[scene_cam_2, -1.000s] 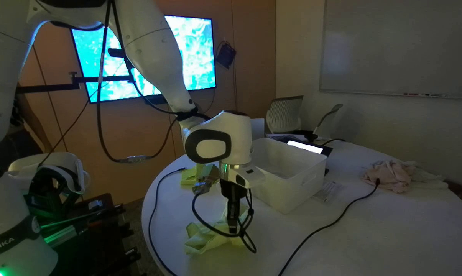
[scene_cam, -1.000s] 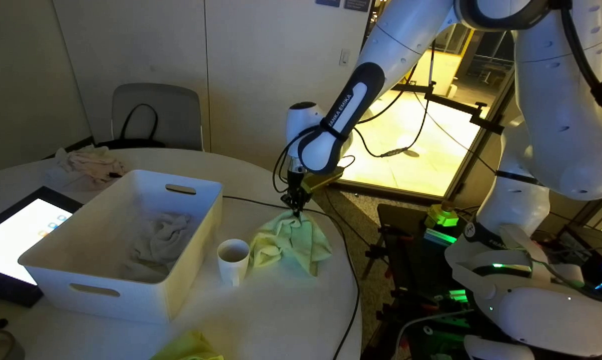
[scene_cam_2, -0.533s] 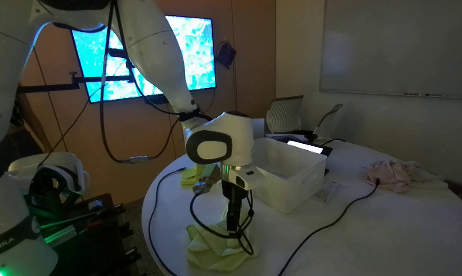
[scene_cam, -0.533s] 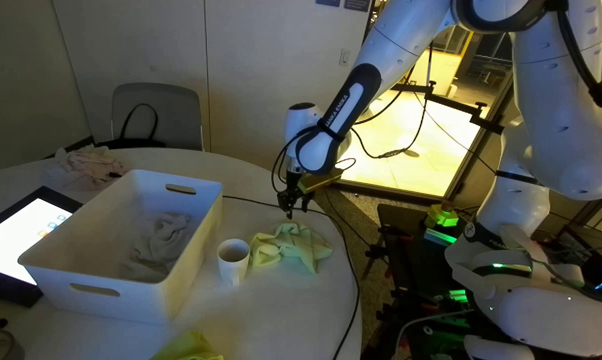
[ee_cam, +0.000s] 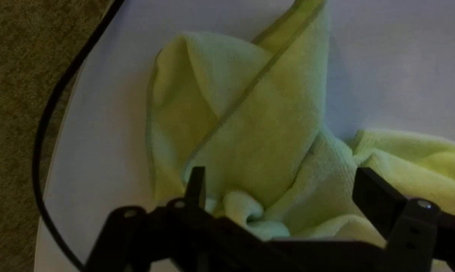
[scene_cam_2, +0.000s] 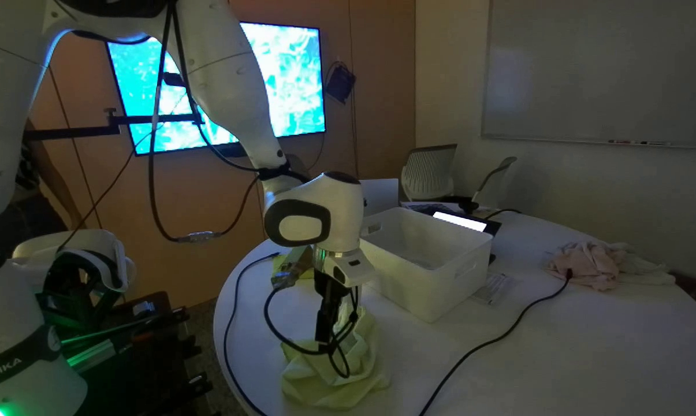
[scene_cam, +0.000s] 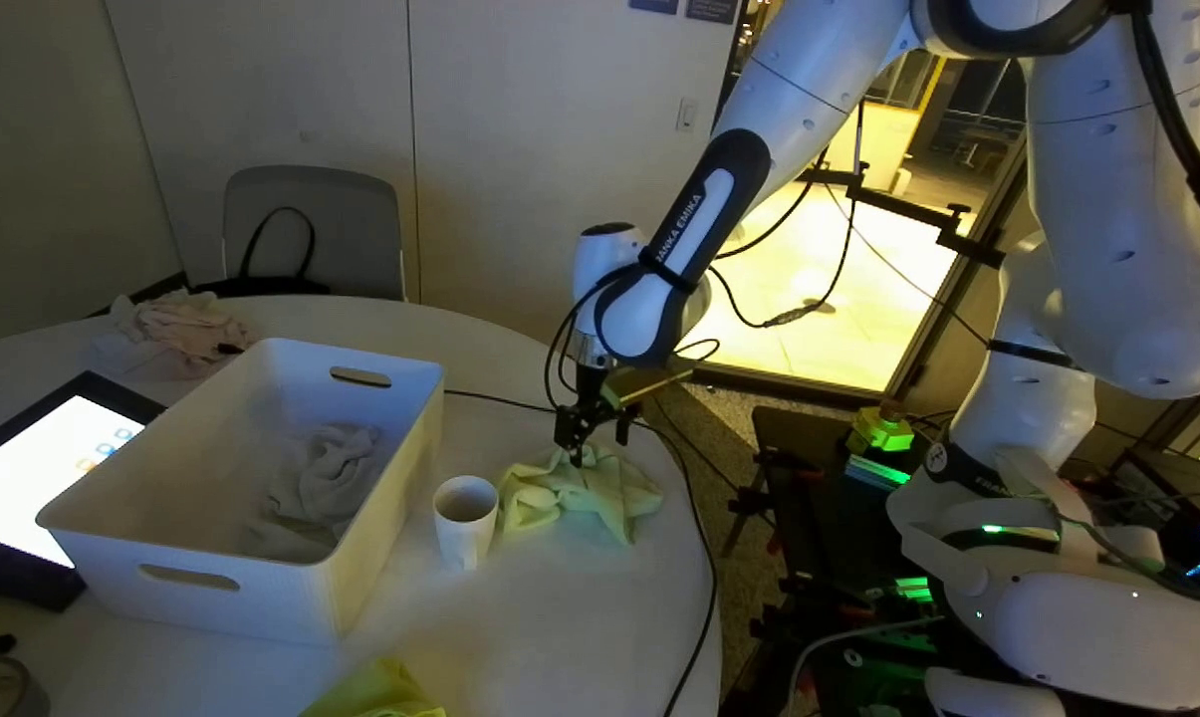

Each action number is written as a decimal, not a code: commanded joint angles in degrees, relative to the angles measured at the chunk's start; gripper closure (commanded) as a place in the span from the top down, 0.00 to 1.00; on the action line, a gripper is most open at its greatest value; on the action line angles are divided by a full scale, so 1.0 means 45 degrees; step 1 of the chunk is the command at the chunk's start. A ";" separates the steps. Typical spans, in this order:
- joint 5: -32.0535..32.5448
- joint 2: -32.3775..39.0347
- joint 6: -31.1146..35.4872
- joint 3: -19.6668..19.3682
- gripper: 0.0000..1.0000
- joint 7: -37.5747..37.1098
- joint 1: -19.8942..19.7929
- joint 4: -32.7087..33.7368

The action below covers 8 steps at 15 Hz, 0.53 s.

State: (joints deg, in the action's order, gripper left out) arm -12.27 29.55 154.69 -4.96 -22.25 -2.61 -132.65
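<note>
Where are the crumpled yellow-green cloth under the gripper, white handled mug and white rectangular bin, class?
Crumpled cloth point(ee_cam: 265, 134): wrist view, folded middle.
White mug point(scene_cam: 457, 536): an exterior view, outer side.
White bin point(scene_cam: 271, 597): an exterior view, outer wall.

A yellowish cloth point(ee_cam: 280, 143) lies crumpled on the table point(scene_cam: 560, 617).

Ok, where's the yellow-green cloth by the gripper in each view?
In an exterior view: cloth just below centre, right of the mug.
In an exterior view: cloth at bottom centre.
Wrist view: cloth across the middle, running off top and right.
Shared landmark: the gripper, partly covering it in all three.
</note>
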 commanded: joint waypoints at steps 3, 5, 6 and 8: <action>-0.2005 -0.0011 0.0451 0.1665 1.00 0.2188 -0.1176 -0.0788; -0.2271 0.0142 0.0478 0.1879 1.00 0.2854 -0.1431 -0.0816; -0.2386 0.0182 0.0455 0.1951 1.00 0.3126 -0.1588 -0.0812; -0.2426 0.0235 0.0390 0.1924 1.00 0.3581 -0.1836 -0.0772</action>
State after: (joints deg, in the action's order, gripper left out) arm -21.44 30.45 155.56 2.55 -10.43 -8.43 -135.95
